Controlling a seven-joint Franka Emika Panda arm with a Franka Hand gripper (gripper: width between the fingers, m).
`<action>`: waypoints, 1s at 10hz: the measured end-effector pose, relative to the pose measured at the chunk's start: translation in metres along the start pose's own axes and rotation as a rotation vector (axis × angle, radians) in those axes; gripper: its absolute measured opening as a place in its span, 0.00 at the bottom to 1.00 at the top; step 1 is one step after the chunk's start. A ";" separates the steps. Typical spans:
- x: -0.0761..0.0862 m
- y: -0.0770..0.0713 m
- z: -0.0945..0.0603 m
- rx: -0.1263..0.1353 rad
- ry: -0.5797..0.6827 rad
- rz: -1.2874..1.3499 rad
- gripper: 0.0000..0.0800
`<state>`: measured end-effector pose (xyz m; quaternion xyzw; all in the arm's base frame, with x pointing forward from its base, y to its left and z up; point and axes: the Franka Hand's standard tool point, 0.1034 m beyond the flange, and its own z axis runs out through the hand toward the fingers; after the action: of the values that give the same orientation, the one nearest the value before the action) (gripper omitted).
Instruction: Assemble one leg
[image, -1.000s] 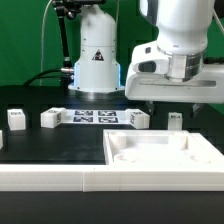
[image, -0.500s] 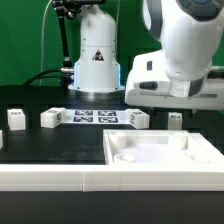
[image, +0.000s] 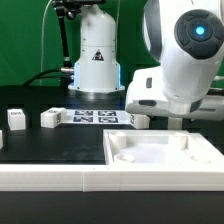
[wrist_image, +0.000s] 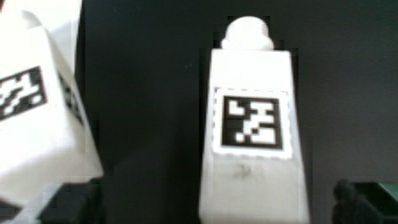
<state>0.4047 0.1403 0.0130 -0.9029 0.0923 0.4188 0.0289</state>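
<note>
In the wrist view a white leg (wrist_image: 253, 120) with a black-and-white tag and a rounded peg end lies on the black table between my fingers. My gripper (wrist_image: 217, 205) is open, with one dark fingertip (wrist_image: 68, 205) on each side of the leg and a gap to each. A second tagged leg (wrist_image: 36, 100) lies beside it. In the exterior view my arm's hand (image: 178, 88) hangs low at the right and hides the gripper and part of the leg under it. Three other legs (image: 15, 118) (image: 50, 118) (image: 137, 119) lie along the table.
The marker board (image: 95, 116) lies in the middle at the back. The large white panel (image: 120, 138) with a raised rim lies in front at the exterior view's right. The robot base (image: 95, 55) stands behind.
The arm has turned and come lower at the exterior view's right. It now covers part of the small leg that showed under it before.
</note>
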 end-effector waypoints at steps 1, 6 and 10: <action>0.001 -0.001 0.005 -0.002 0.007 0.000 0.81; -0.003 -0.003 0.015 -0.015 -0.001 0.010 0.78; -0.003 -0.003 0.015 -0.015 -0.002 0.009 0.36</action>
<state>0.3919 0.1452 0.0051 -0.9023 0.0932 0.4205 0.0205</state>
